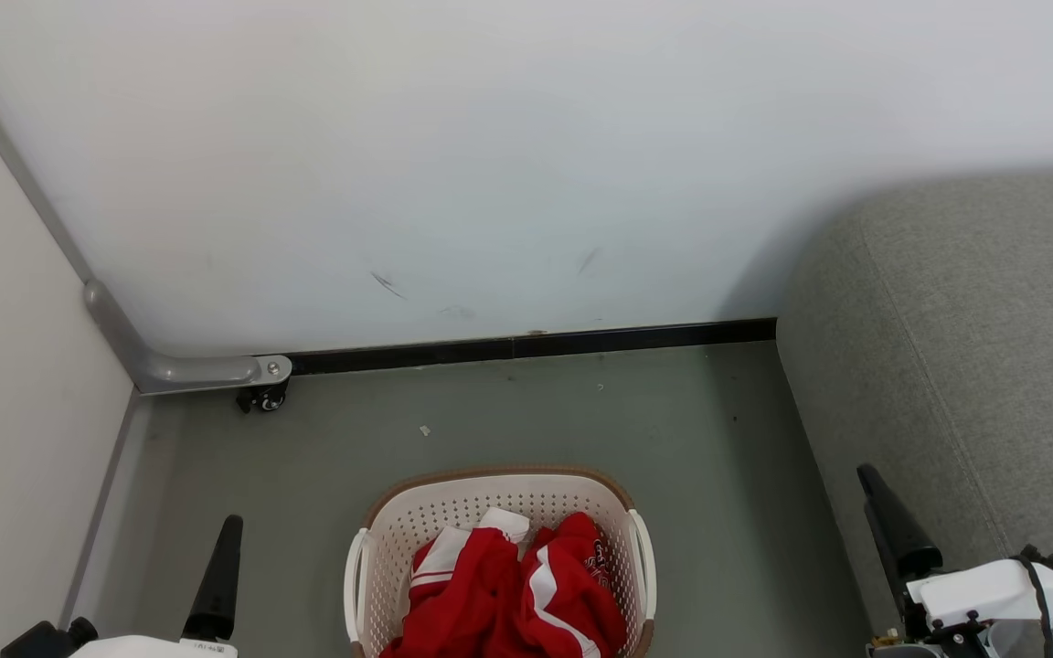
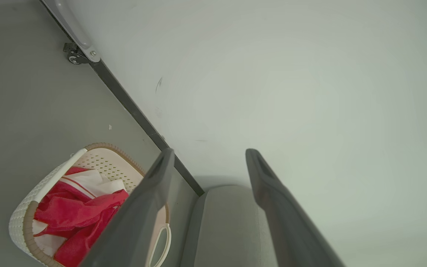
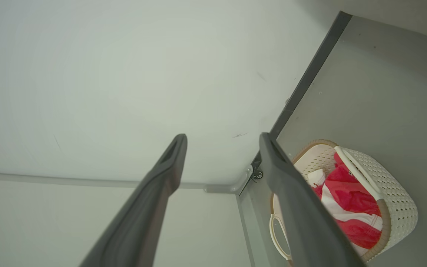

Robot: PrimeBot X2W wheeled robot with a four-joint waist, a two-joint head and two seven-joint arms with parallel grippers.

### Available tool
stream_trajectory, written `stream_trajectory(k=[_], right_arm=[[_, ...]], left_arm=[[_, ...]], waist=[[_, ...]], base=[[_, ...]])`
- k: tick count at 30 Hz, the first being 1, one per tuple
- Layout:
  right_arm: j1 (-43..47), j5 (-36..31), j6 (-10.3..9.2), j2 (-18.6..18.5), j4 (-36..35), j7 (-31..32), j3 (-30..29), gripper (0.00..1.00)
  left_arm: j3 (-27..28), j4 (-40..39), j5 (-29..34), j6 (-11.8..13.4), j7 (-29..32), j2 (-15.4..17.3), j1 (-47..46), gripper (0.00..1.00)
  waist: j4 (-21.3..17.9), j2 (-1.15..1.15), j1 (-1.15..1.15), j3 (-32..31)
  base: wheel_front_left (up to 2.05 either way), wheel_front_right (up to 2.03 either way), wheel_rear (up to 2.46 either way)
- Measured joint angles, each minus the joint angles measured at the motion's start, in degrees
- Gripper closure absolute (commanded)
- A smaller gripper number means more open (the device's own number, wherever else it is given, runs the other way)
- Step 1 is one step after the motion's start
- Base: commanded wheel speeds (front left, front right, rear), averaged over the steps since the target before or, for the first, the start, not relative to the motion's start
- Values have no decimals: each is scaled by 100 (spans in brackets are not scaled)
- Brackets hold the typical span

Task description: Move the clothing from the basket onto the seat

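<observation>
The cream basket (image 1: 499,476) with a brown rim stands on the grey floor at the bottom centre of the head view. Crumpled inside it lies the red clothing (image 1: 508,594) with white stripes. The grey seat (image 1: 974,347) rises at the right, apart from the basket. My left gripper (image 1: 231,523) hovers left of the basket, and my right gripper (image 1: 866,473) hangs by the seat's front edge. In the left wrist view the left gripper (image 2: 209,152) is open and empty, with basket (image 2: 102,159) and clothing (image 2: 72,211) at lower left. The right gripper (image 3: 223,136) is likewise open and empty.
A white wall (image 1: 490,164) with a black baseboard (image 1: 536,345) closes the far side. A pale partition (image 1: 15,366) stands at the left, its grey frame ending in a small caster wheel (image 1: 263,398). Bare grey floor (image 1: 718,475) separates basket and seat.
</observation>
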Motion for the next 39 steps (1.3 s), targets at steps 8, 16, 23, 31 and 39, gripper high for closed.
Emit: stream_trajectory(k=[8, 16, 23, 31, 39], right_arm=[[-113, -646, 0, 0, -89, -104, 20, 0], [-124, -1322, 0, 0, -207, -252, 69, 0], [-127, -1936, 1, -1, -291, -354, 221, 0], [-130, -2557, 3, 0, -374, -504, 315, 0], [-246, -3143, 4, 7, -436, -652, 405, 0]], left_arm=[[-57, -75, 633, 0, -129, 36, -78, 0], [-91, -185, 1317, -1, -252, 43, -113, 0], [-175, -268, 1858, -1, -378, 41, -113, 0], [-192, -371, 2419, 0, -514, 2, -113, 0], [-247, -417, 2940, 0, -645, -19, -113, 0]], waist=[[1, 0, 23, -23], [5, 0, 29, -31], [8, 0, 13, -23], [10, 0, -20, 10], [7, 0, -48, 45]], base=[[0, 0, 0], [0, 0, 0], [0, 0, 0], [0, 0, 0], [0, 0, 0]])
